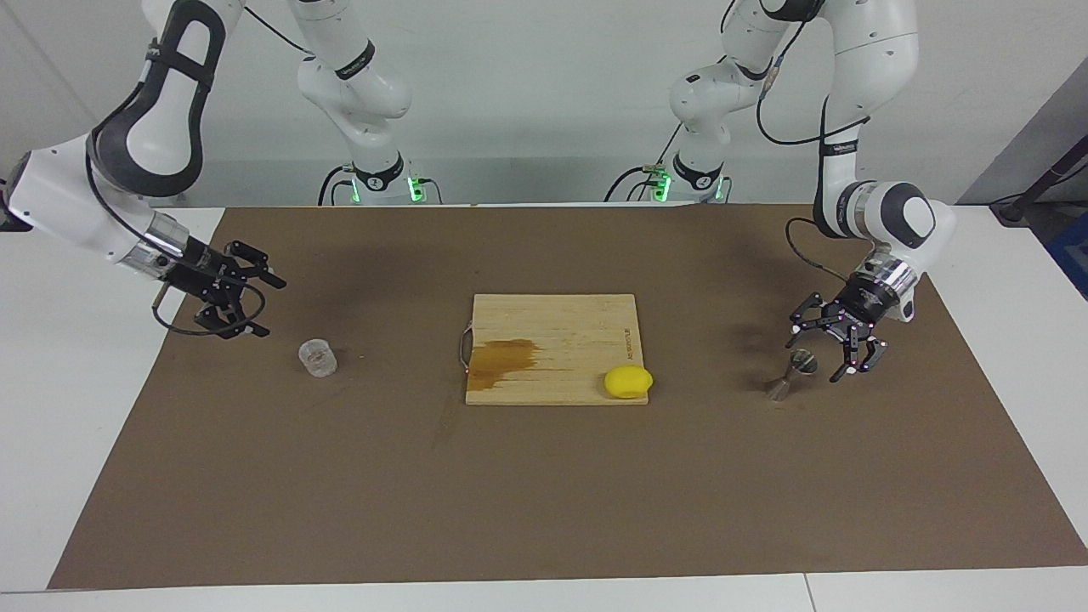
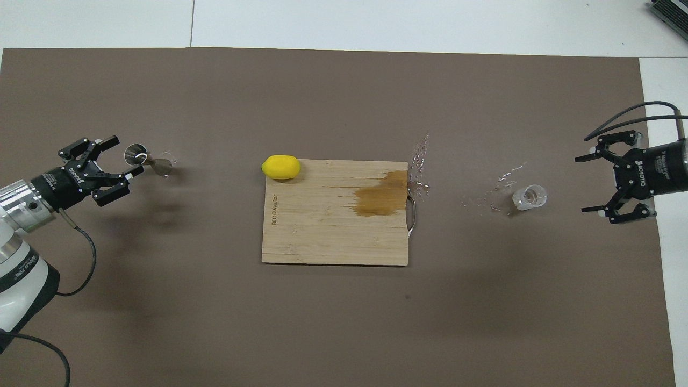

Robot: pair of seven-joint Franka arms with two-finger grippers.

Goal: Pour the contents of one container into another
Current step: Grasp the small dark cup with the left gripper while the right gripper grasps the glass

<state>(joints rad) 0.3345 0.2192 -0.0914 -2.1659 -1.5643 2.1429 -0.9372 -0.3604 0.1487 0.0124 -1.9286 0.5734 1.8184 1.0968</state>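
The small clear cup stands upright on the brown mat toward the right arm's end of the table. My right gripper hangs well above the mat, off to its side, turned sideways with its jaws wide open toward the cup, a short gap away. The steel hourglass jigger stands upright toward the left arm's end. My left gripper is open, and its fingers are just short of the jigger's upper cone. Neither gripper holds anything.
A wooden cutting board with a brown wet stain lies mid-table. A yellow lemon rests on its corner toward the jigger. Water droplets speckle the mat between the board's handle and the cup.
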